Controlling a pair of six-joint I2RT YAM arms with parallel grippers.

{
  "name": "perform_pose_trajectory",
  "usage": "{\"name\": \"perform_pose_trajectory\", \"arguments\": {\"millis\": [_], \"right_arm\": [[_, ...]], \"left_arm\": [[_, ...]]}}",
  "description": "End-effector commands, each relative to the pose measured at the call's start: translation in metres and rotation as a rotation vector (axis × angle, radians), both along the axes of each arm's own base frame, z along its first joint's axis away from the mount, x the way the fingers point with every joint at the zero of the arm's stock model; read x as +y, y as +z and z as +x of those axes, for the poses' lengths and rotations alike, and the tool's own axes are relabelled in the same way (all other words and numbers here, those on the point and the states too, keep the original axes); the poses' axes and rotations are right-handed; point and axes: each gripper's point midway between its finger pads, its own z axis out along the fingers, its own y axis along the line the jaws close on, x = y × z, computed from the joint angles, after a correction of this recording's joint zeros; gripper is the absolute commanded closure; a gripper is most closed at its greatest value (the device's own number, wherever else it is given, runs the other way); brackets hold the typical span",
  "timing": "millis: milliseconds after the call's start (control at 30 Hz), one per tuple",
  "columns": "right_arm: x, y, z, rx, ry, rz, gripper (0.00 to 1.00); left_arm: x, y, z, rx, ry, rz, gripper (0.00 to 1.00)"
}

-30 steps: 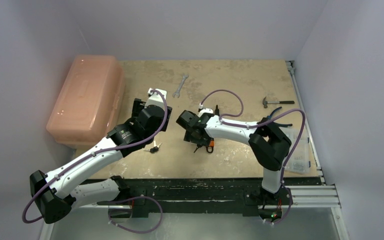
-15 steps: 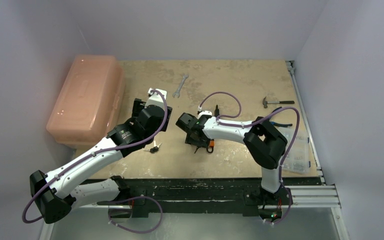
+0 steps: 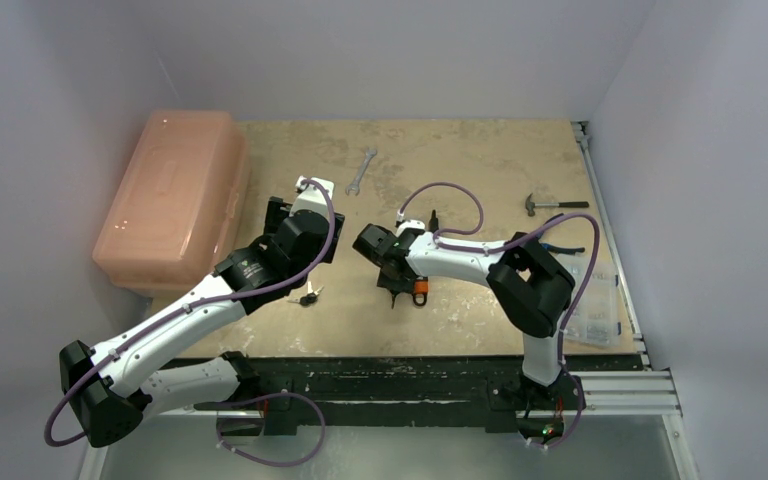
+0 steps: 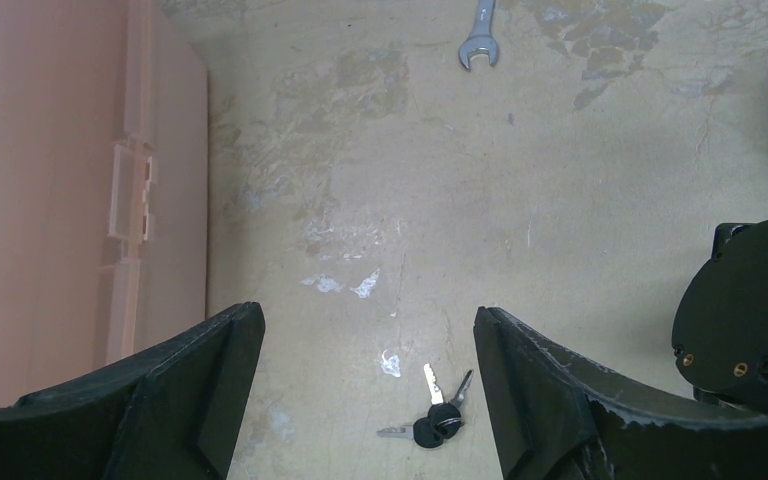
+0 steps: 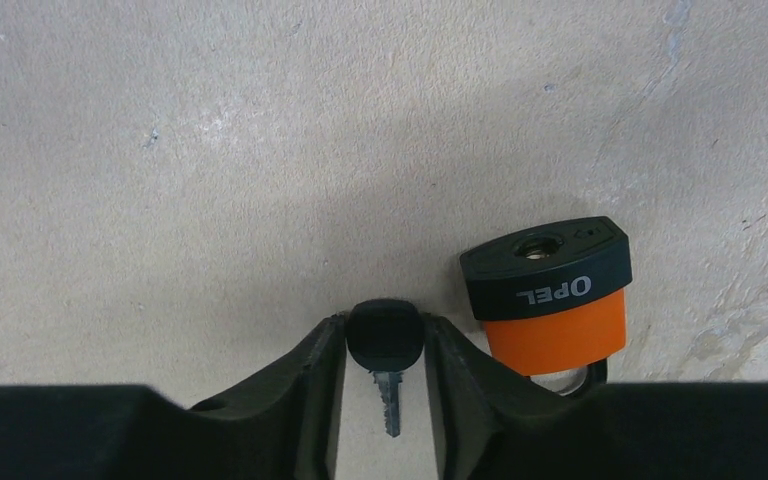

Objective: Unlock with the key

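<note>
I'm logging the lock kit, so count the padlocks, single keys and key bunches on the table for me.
padlock: 1
single key: 1, pinched in the right gripper
key bunch: 1, lying loose on the table
Total: 3

Worn table [image 3: 480, 150], wrench [image 3: 361, 168], hammer [image 3: 552, 204], key bunch [image 4: 438, 415], padlock [image 5: 550, 290] (orange), pink box [image 3: 170, 195]
</note>
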Motion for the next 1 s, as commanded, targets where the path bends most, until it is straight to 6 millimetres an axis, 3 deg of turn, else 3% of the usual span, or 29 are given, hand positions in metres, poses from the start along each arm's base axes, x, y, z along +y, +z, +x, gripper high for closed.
{"name": "perform_pose_trajectory", "arguments": {"millis": [0, 167, 333, 567, 767, 967], "right_arm": [[-0.008, -0.013, 0.0, 0.007, -0.009, -0.036, 0.65], [-0.008, -0.011, -0.001, 0.007, -0.001, -0.03, 0.81], [-0.006, -0.003, 0.0, -0.004, 0.003, -0.011, 0.87], [0.001, 0.029, 0.004, -0.051, 0.001, 0.067, 0.87], [0.008, 0.053, 0.009, -0.09, -0.008, 0.124, 0.87], [0.012, 0.086, 0.016, -0.135, -0.031, 0.191, 0.87]], "left_arm": [[0.001, 0.009, 0.002, -0.024, 0.004, -0.024, 0.18], [0.0, 0.009, 0.002, -0.023, 0.001, -0.024, 0.18], [0.0, 0.008, 0.002, -0.023, 0.002, -0.025, 0.18], [0.0, 0.013, 0.0, -0.034, -0.005, -0.042, 0.18], [-0.005, 0.035, -0.008, -0.093, -0.071, -0.144, 0.19], [-0.03, 0.06, -0.024, -0.128, -0.225, -0.325, 0.19]]}}
